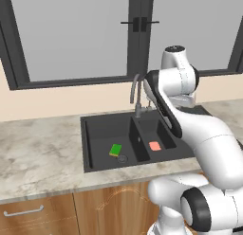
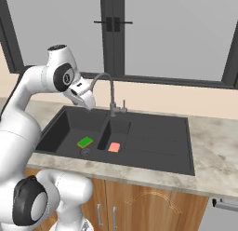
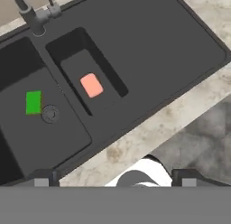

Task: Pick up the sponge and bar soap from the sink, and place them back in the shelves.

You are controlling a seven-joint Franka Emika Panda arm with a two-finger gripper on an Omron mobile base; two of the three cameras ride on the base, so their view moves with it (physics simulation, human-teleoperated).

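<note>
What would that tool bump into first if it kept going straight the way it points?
Probably the black sink, near the small basin holding the bar soap. The open tool looks down at it from well above; depth is hard to judge.

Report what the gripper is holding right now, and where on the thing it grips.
Nothing is held. The gripper stands open above the sink; the sponge lies in the larger basin and the bar soap in the smaller one, both untouched.
</note>
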